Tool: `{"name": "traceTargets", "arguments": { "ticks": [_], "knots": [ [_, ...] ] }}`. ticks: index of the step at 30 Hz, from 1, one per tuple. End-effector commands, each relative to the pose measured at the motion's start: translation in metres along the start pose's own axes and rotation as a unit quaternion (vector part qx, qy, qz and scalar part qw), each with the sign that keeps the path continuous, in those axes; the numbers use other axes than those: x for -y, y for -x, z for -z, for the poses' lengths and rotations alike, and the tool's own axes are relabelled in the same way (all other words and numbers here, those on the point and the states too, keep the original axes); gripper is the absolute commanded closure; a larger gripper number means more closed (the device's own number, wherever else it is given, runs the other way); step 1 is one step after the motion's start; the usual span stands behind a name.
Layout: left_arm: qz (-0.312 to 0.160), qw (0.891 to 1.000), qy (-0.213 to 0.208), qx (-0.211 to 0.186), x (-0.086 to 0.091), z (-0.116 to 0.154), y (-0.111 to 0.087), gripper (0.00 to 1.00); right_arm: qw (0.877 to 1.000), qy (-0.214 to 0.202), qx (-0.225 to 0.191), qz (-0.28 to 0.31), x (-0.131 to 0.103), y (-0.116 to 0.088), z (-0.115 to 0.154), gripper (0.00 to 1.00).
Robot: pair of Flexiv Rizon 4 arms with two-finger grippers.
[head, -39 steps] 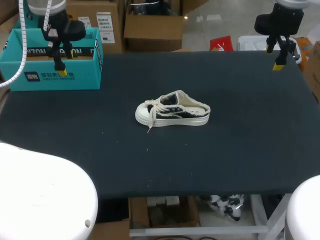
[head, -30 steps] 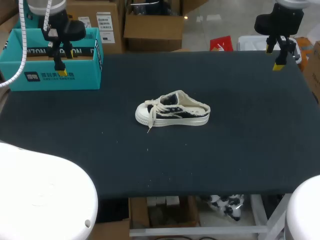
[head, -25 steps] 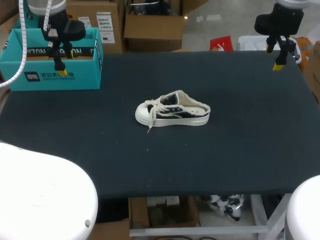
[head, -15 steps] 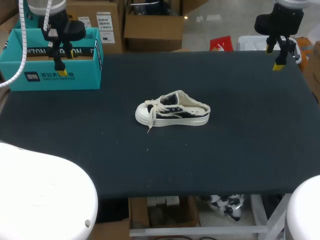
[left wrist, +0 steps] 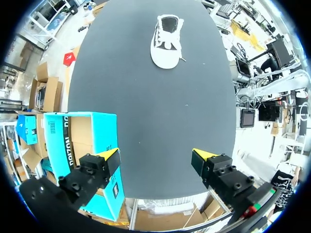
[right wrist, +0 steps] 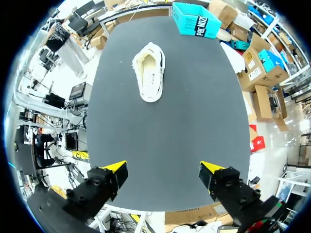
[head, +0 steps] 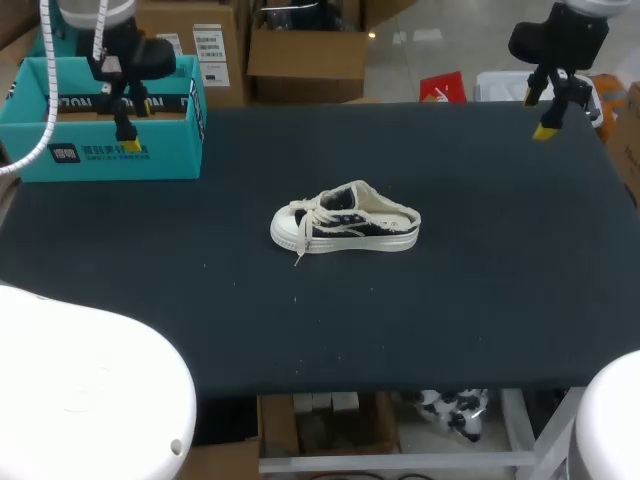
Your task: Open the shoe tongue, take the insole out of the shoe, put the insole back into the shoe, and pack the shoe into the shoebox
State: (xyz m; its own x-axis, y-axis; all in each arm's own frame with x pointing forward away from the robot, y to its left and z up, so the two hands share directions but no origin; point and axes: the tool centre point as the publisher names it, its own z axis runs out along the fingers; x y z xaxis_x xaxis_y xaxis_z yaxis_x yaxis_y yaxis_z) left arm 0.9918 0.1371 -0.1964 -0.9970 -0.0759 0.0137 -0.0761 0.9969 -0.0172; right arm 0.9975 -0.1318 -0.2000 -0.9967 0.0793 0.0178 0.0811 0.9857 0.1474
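Hovering spread, empty: left gripper [head: 125, 135] at 10 o'clock, right gripper [head: 536, 113] at 2; unbraced sneaker [head: 345, 225] may skid under tongue [head: 342, 203] pull.

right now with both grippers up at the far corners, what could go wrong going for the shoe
The shoe stands free mid-table, unbraced; a one-sided tug could slide or tip it. A loose lace trails from its front onto the table and may snag a finger. The left gripper hangs right by the shoebox; a low sweep could clip its wall.
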Motion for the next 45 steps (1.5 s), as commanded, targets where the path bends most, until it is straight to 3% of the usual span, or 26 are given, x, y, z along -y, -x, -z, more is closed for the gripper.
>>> {"name": "traceTargets", "arguments": {
  "ticks": [1, 9, 13, 21, 37, 40, 45],
  "knots": [
    [0.042, 0.999, 0.004, -0.003, 0.006, 0.0, -0.007, 0.0, 0.999, 0.034, 0.011, -0.004, 0.003, -0.014, -0.011, 0.0],
    [0.142, 0.99, 0.013, -0.017, 0.031, -0.015, -0.021, 0.0, 0.996, 0.092, 0.003, -0.017, -0.021, -0.035, -0.05, 0.0],
    [0.203, 0.979, 0.009, -0.013, 0.037, -0.019, -0.026, 0.0, 0.992, 0.123, 0.005, -0.021, -0.034, -0.043, -0.064, 0.0],
    [0.279, 0.96, -0.004, 0.005, 0.05, -0.026, -0.04, 0.0, 0.988, 0.154, 0.0, -0.027, -0.059, -0.06, -0.09, 0.0],
    [0.284, 0.959, 0.007, 0.017, 0.049, -0.024, -0.041, 0.0, 0.988, 0.154, 0.0, -0.027, -0.059, -0.06, -0.09, 0.0],
    [0.304, 0.952, 0.002, 0.011, 0.065, -0.025, -0.043, 0.0, 0.988, 0.153, -0.003, -0.021, -0.065, -0.059, -0.094, 0.0],
    [0.376, 0.926, -0.013, -0.004, 0.073, -0.027, -0.039, 0.0, 0.987, 0.163, -0.003, -0.016, -0.082, -0.064, -0.109, 0.0]
  ]
}}
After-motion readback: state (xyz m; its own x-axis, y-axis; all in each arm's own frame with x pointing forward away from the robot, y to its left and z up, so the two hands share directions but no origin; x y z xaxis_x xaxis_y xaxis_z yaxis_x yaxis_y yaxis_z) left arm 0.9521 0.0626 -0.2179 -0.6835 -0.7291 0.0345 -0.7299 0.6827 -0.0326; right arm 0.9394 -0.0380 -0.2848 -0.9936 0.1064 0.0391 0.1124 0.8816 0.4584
